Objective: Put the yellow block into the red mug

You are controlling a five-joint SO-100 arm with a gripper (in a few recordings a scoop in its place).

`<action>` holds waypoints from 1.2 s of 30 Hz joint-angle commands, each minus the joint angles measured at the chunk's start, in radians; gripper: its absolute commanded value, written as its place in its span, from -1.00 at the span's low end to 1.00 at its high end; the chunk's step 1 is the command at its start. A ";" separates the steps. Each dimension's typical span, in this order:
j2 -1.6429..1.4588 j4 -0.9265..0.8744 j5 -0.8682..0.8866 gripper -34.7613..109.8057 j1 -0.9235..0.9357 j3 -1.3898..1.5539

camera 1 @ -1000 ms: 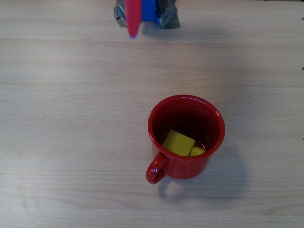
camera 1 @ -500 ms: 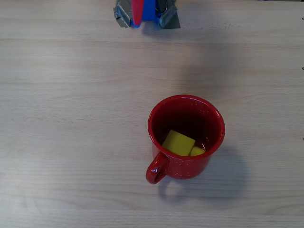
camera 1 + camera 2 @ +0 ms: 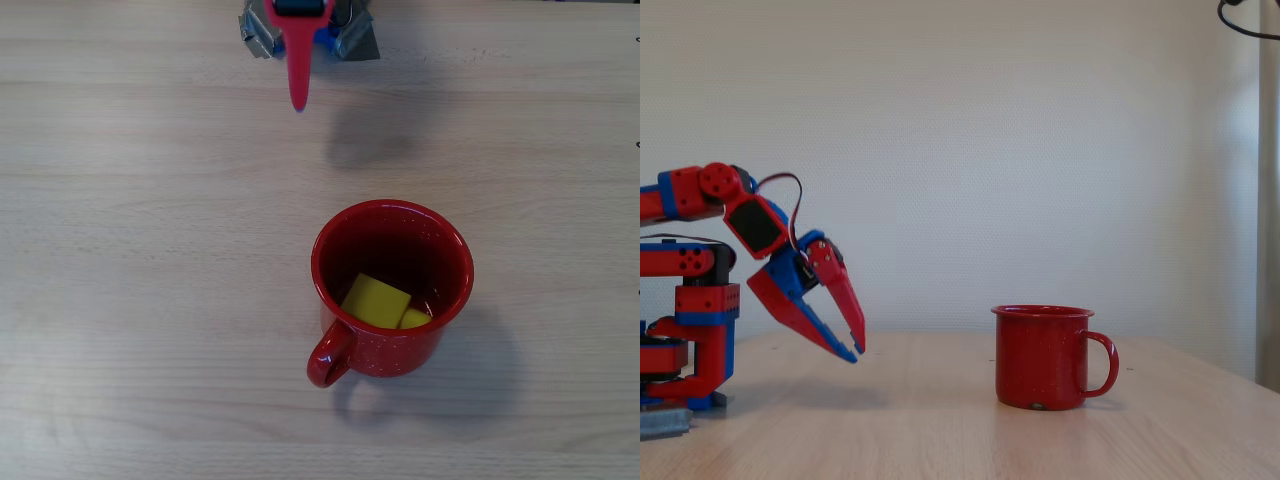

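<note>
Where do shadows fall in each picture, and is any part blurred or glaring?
Overhead view: the mug casts a soft shadow to its lower right on the table; a fainter one lies near the end effector; the block inside is sharp. Fixed view: even, soft light, a dim shadow under the end effector, small highlights on the mug, no obvious blur.

Overhead view: mounted above, aimed down at a slant at the wooden table (image 3: 150,250), arm base at the top edge. Fixed view: set low at table height, aimed sideways toward a plain wall (image 3: 1040,150). Shared by both: the red mug (image 3: 392,290) and the gripper (image 3: 298,85).
</note>
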State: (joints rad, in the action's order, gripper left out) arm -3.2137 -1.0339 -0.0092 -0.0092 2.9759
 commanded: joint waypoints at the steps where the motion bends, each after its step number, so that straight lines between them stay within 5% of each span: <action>1: -0.025 0.014 0.006 -0.52 -0.025 -0.005; 36: -0.092 -0.066 0.067 -0.52 -0.084 0.029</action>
State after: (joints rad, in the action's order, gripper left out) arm -3.2919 -1.0922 0.0552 -0.0951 3.0204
